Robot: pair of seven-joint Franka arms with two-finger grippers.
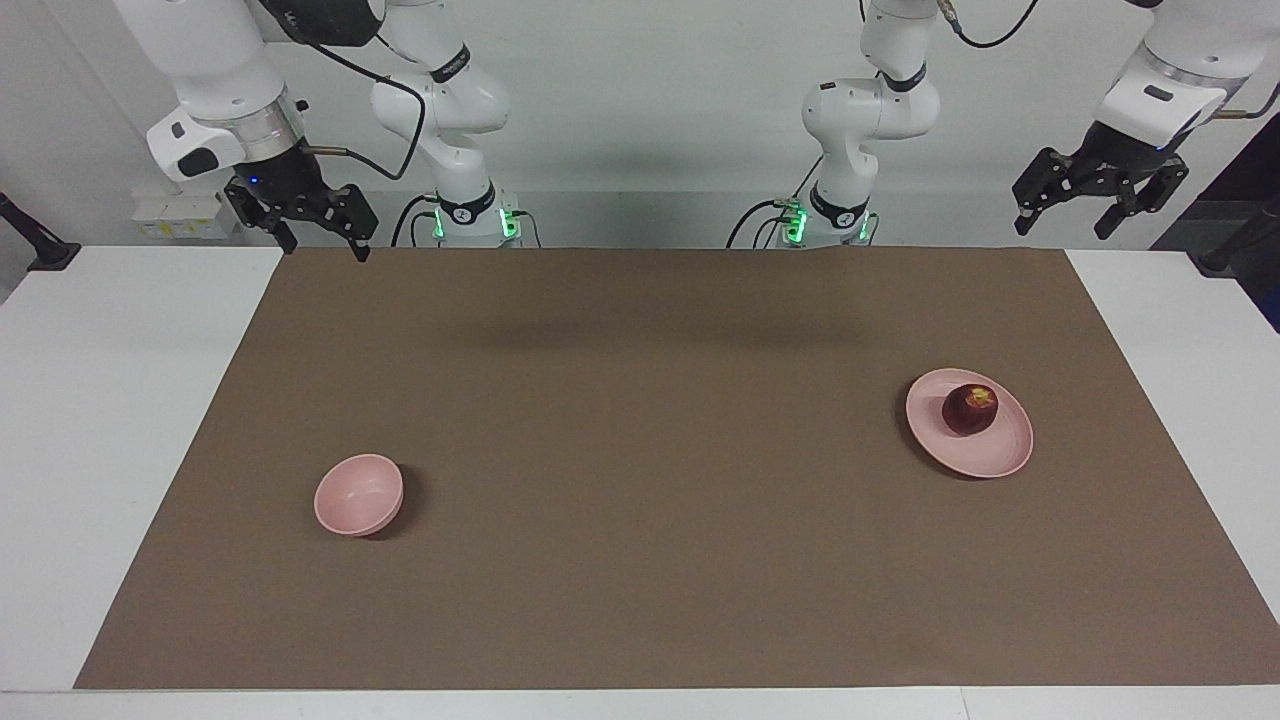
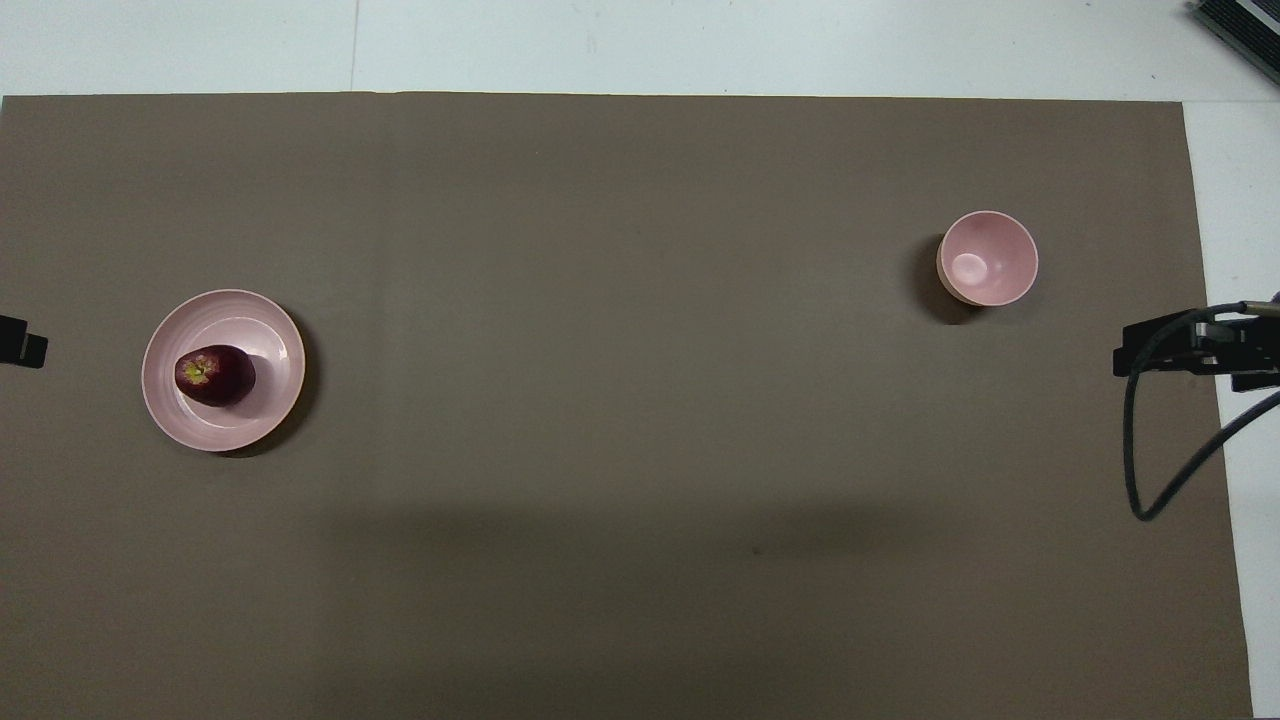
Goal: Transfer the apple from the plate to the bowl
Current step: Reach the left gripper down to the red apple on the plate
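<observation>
Brown mat (image 1: 640, 450), white table (image 1: 120, 400)

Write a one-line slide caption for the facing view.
Dark red apple on flat pink plate, deep pink bowl empty; left gripper and right gripper wait open.

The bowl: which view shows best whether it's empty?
The overhead view: it looks straight into the bowl, showing its bare pink bottom. The facing view shows the bowl slantwise, its inside only partly visible, also empty.

A: Anything hidden on the plate (image 1: 1008, 452)?
B: The patch under the apple (image 1: 970, 409).
A: And from overhead?
B: The left gripper (image 2: 20, 340) is cut off at the edge, the right gripper (image 2: 1195, 345) partly too.
</observation>
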